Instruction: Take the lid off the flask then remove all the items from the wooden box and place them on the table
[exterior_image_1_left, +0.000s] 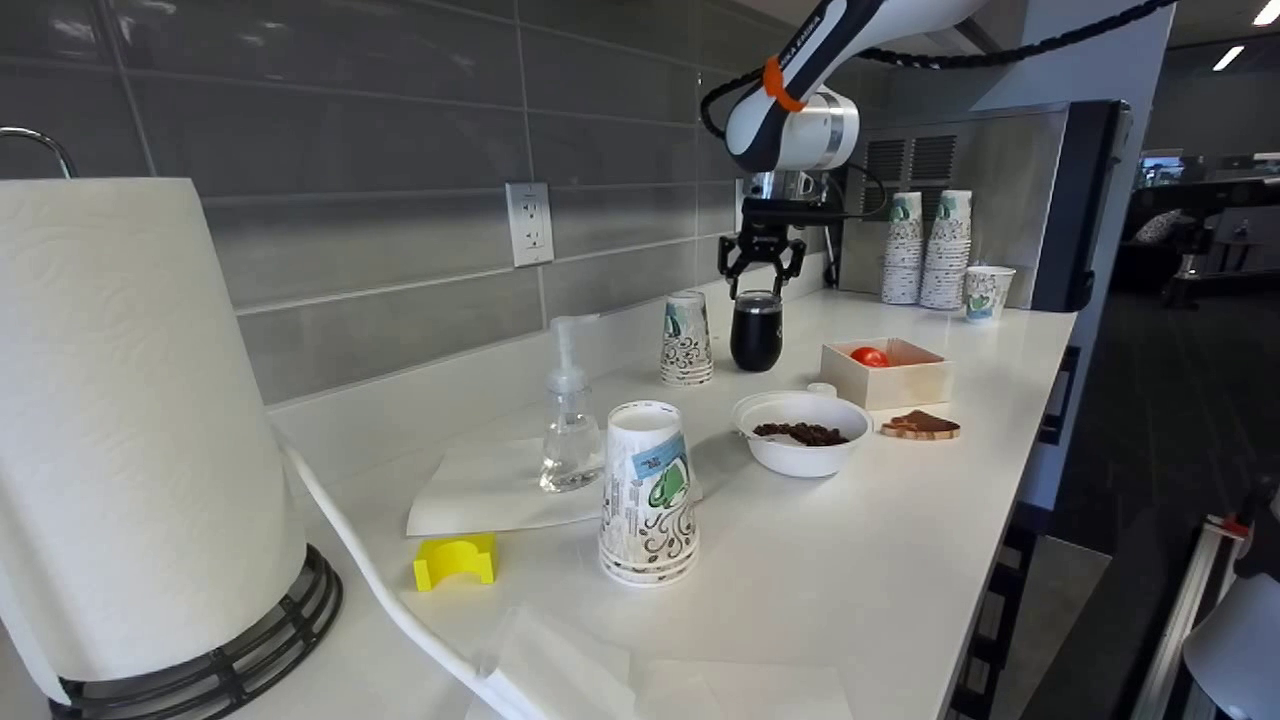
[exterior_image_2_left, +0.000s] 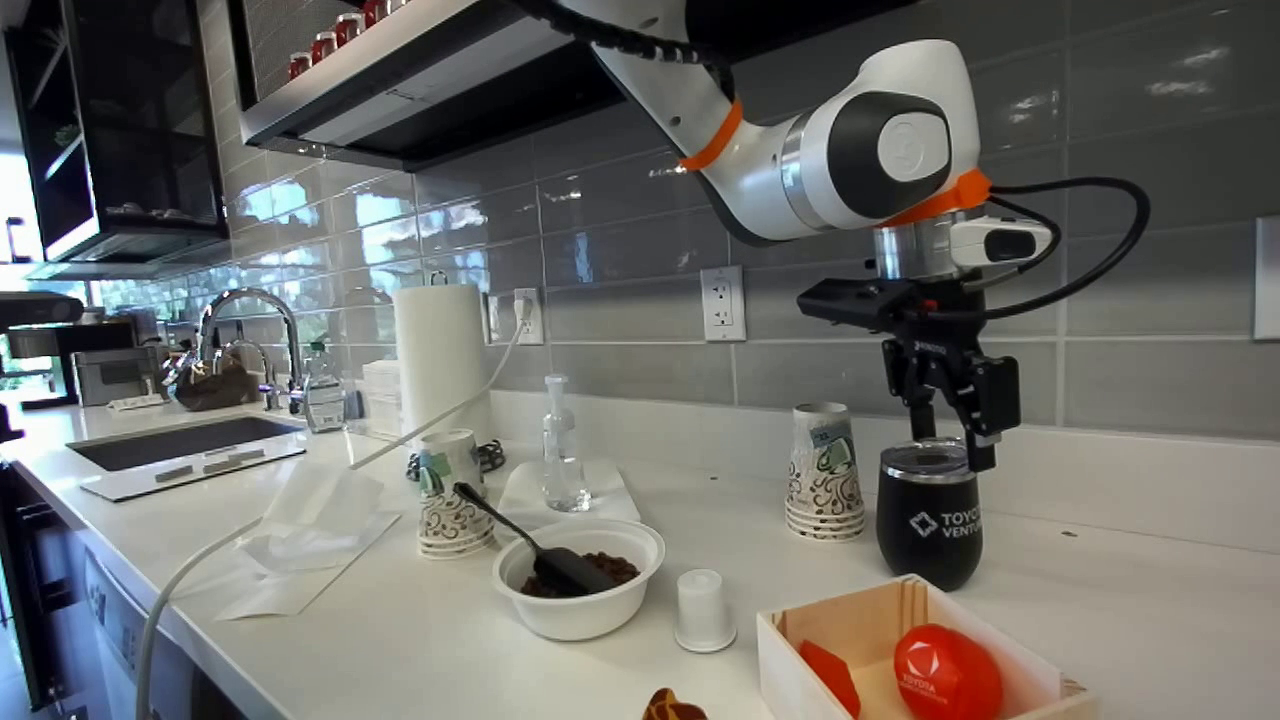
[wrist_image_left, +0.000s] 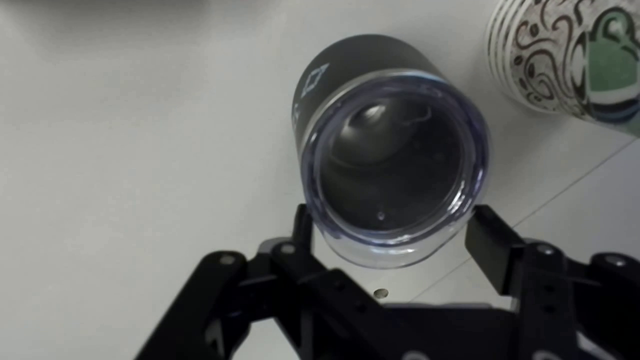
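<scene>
Pointing straight down with the gripper (wrist_image_left: 391, 212), over the flask (exterior_image_2_left: 928, 540), upright near the edge of the table (exterior_image_1_left: 880, 530) by the tiled wall (exterior_image_2_left: 620, 300). Parted astride the seated lid (wrist_image_left: 392, 160); cannot tell whether gripping. Likely calls for pulling up, along the flask's vertical axis.

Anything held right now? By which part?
Can't tell: the end effector straddles the rim of the clear lid, which sits on the flask, but whether both sides grip it isn't clear.
</scene>
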